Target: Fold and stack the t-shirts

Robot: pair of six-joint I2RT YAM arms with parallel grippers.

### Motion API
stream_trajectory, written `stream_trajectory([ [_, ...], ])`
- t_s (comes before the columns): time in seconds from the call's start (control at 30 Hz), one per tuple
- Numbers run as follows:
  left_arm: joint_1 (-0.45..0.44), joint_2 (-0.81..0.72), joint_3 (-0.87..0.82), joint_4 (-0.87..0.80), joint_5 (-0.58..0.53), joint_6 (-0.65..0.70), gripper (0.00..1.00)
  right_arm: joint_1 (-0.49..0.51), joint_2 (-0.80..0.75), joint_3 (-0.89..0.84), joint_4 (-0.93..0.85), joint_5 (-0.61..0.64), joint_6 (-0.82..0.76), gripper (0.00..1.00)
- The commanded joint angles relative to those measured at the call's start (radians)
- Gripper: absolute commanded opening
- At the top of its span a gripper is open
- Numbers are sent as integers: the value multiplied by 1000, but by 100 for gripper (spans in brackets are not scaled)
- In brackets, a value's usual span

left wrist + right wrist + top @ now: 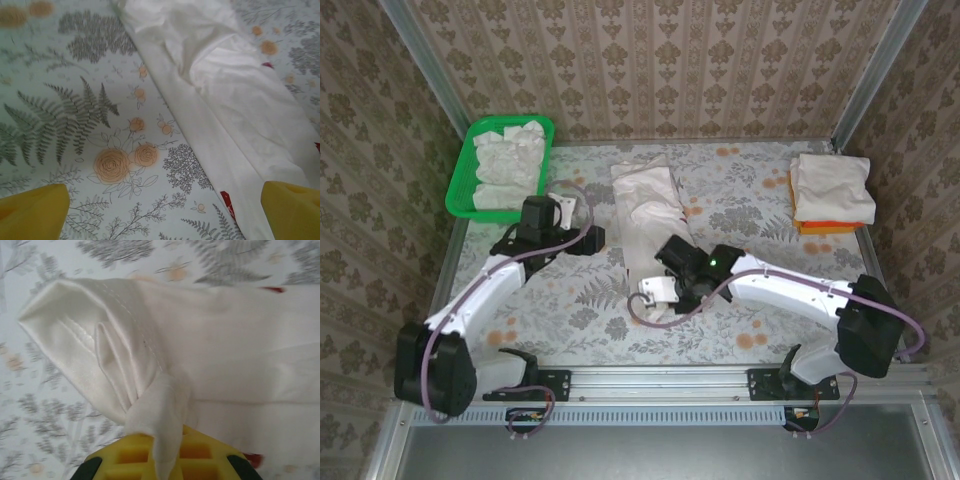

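Top external view: a long off-white cloth t-shirt (645,205), folded into a strip, lies mid-table on the floral tablecloth (740,300). The right gripper (165,440) is clamped on its bunched near end, while the left gripper (160,220) hovers beside its left edge with its yellow fingers (32,212) wide apart. A stack of folded shirts (832,188) sits at the far right.
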Motion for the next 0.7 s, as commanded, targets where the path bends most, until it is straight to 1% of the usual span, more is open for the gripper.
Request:
stream_trajectory([
  [0.0, -15, -95, -22, -95, -12, 130, 100, -52, 92, 110, -29, 2, -113, 1],
  [0.1, -25, -202, -74, -126, -40, 183, 100, -109, 183, 203, -26, -1, -155, 1],
  [0.23, -24, -360, -158, -140, -48, 248, 100, -172, 281, 310, 10, -13, -199, 1],
  [0.33, -22, -446, -205, -132, -54, 268, 100, -204, 343, 385, 19, -26, -224, 1],
  [0.43, -21, -483, -230, -115, -48, 278, 100, -223, 405, 444, 33, -14, -244, 1],
  [0.67, -23, -462, -233, -102, -34, 300, 100, -253, 485, 515, 77, -12, -255, 1],
])
